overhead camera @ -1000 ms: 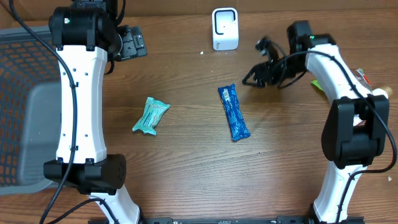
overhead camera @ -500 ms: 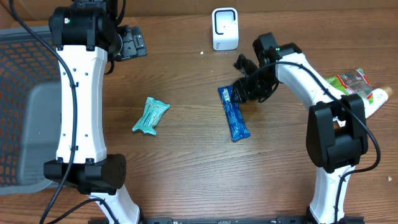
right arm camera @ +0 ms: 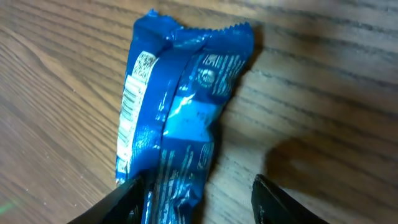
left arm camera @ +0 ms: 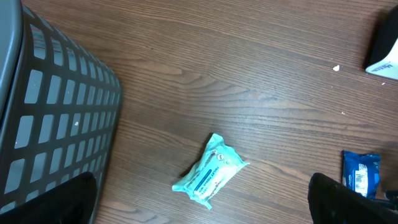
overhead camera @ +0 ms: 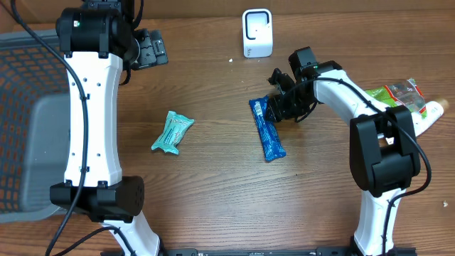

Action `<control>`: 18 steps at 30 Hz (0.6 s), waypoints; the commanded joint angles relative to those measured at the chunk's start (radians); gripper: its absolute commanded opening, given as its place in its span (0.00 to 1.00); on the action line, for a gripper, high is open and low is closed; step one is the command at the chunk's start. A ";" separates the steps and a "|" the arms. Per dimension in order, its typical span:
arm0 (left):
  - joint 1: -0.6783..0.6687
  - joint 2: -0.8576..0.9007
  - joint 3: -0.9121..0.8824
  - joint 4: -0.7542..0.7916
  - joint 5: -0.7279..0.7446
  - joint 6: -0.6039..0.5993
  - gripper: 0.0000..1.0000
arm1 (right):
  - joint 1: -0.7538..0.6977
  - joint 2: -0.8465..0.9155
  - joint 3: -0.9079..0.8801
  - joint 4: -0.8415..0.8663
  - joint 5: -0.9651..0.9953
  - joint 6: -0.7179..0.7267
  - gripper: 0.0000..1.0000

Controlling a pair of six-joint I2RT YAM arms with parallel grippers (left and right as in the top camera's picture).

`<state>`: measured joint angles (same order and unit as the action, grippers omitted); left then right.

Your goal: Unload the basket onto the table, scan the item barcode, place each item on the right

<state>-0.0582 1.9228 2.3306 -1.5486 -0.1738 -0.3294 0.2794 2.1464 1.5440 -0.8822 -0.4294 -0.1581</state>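
Overhead view: within 1 second the right gripper [overhead camera: 276, 105] has swung from right of the scanner [overhead camera: 257, 32] onto the blue packet [overhead camera: 267, 131] lying mid-table. Its part-open jaws straddle the packet's upper end, unclamped; grasping appears next. Left gripper [overhead camera: 149, 48] hangs wide, empty

My pincer [left arm camera: 208, 203] is spread wide, its dark fingers [left arm camera: 62, 202] showing only at the two bottom corners. Between them a teal packet [left arm camera: 210, 169] lies slantwise on the wooden desk [left arm camera: 236, 74]. A grey mesh basket [left arm camera: 56, 118] fills the left side. At the right edge are a blue packet [left arm camera: 360, 176], barcode up, and a white scanner [left arm camera: 384, 53].
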 commanded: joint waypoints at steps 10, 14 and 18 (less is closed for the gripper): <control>-0.001 0.001 0.000 0.002 -0.013 0.016 0.99 | 0.003 0.027 -0.089 0.101 -0.024 0.029 0.51; -0.001 0.001 0.000 0.002 -0.013 0.016 1.00 | 0.007 0.027 -0.107 0.109 -0.024 0.036 0.40; -0.001 0.001 0.000 0.001 -0.013 0.016 1.00 | 0.029 0.029 -0.133 0.114 -0.027 0.058 0.36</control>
<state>-0.0582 1.9228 2.3306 -1.5486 -0.1738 -0.3294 0.2775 2.1479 1.4666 -0.7582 -0.4862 -0.1234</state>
